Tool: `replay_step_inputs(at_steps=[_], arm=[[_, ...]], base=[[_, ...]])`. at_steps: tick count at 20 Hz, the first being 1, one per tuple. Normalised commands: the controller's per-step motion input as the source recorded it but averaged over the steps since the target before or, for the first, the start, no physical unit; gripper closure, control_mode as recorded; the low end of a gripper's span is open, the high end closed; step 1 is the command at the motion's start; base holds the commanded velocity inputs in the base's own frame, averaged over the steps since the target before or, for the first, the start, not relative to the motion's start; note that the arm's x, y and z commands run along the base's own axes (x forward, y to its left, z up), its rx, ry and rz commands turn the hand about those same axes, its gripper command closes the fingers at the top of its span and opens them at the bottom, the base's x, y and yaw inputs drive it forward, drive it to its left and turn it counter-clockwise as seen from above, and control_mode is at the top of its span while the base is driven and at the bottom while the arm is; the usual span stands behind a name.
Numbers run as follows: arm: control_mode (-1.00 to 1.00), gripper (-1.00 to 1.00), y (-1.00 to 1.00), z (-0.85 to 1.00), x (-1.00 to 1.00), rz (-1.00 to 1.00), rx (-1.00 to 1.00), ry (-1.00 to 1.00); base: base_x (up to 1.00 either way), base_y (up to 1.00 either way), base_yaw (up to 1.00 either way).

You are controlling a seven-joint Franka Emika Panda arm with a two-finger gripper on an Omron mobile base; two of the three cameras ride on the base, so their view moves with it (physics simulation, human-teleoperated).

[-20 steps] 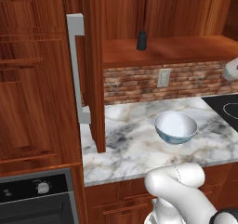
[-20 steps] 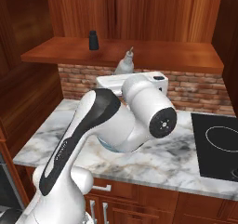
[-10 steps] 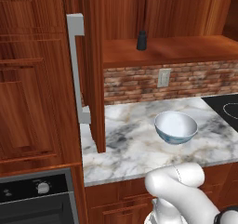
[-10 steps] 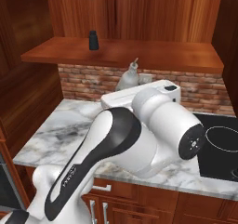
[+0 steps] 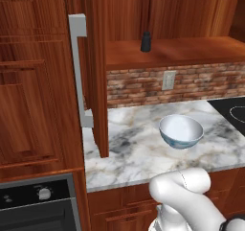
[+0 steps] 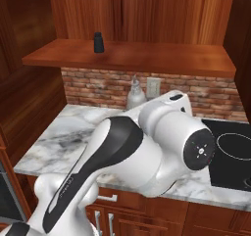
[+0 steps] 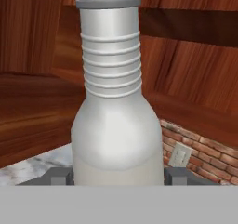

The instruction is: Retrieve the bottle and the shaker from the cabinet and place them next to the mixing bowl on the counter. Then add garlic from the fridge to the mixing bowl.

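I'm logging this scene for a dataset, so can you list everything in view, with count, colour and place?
Bottle: one, pale grey with a ribbed neck, held between the gripper's fingers, above the counter.
Shaker: one, dark, on the wooden cabinet shelf.
Bowl: one, white with a blue-grey outside, on the counter.
Counter: one, white and grey marble.
Shelf: one, brown wood, above the brick wall.
Cabinet door: one, brown wood with a grey handle, open at the counter's left end.
Outlet: one, white, on the brick wall.
Cooktop: one, black, at the counter's right end.
Oven: one, black, lower left.
Gripper: one, dark tips, shut on the bottle.
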Motion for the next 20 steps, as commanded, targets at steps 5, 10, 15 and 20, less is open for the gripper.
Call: replay_step_inputs(at_steps=[5, 10, 15, 20], arm=[[-1.0, 1.0, 0.19, -0.17, 0.05, 0.0, -0.07, 0.01], [-1.0, 1.0, 0.22, -0.19, 0.13, 0.0, -0.06, 0.07], [-1.0, 1.0, 0.06, -0.21, 0.19, -0.02, -0.07, 0.08], [-1.0, 1.0, -0.01, -0.2, 0.27, -0.04, -0.05, 0.03]], base=[[0.0, 0.0, 0.0], [0.0, 0.0, 0.0], [0.0, 0.0, 0.0], [0.0, 0.0, 0.0]])
